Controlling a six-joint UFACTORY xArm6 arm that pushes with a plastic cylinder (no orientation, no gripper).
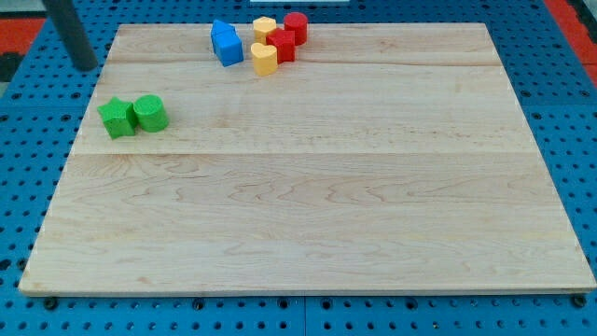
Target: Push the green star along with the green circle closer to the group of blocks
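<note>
The green star (117, 118) and the green circle (149, 113) sit side by side, touching, near the board's left edge. The group of blocks is at the view's top: a blue cube (226, 43), a blue triangle, a yellow block (264, 29), another yellow block (265, 58), a red block (282, 46) and a red cylinder (296, 27). My rod comes down at the view's top left, and my tip (85, 67) is just off the board's left edge, above and left of the green star, apart from it.
The wooden board (308, 205) lies on a blue pegboard table (28, 187). The green pair is well left and below the group at the top.
</note>
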